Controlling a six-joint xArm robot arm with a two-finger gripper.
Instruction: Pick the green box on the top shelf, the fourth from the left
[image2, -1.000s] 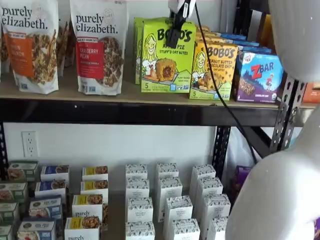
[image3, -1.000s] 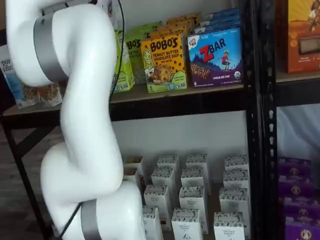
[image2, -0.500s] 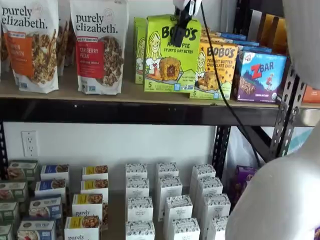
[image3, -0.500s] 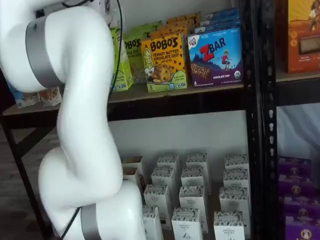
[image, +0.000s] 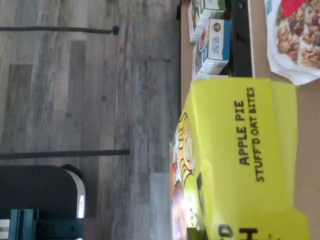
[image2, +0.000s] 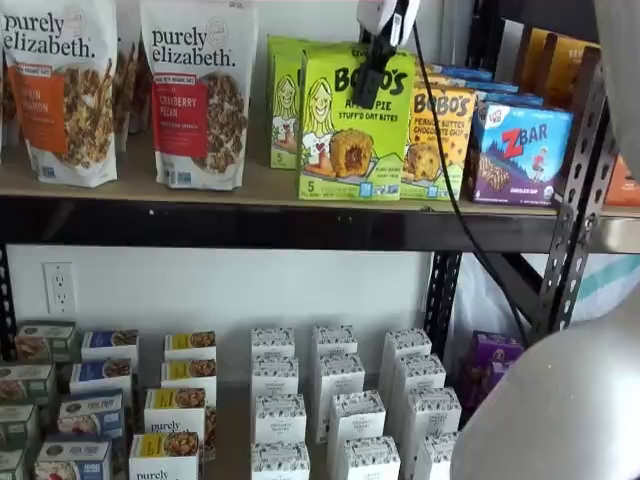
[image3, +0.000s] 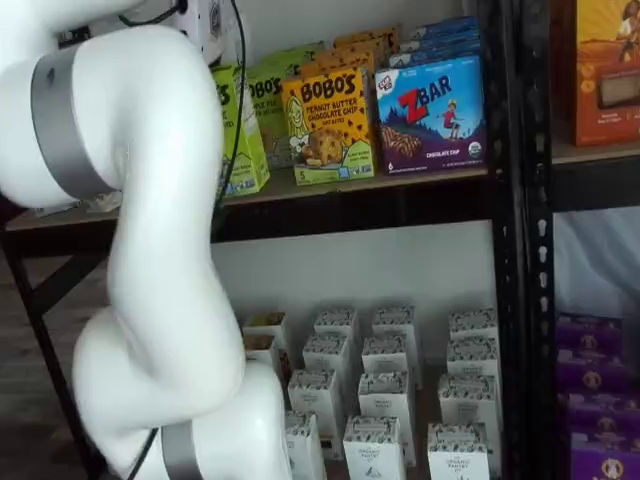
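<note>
One green box is being gripped at its upper edge by the gripper, jaws shut on it, at the front edge of the top shelf, beside the yellow-orange Bobo's box.

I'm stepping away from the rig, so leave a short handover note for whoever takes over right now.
Gripper: black fingers closed on the top of the green Bobo's Apple Pie box.
Box: at the front edge of the top shelf, ahead of the green boxes behind it; whether it is clear of the board is not certain.
Neighbours: yellow-orange Bobo's peanut butter box and blue Zbar box stand in place.
Done: box gripped.
Left: bring it fully clear of the shelf.
</note>
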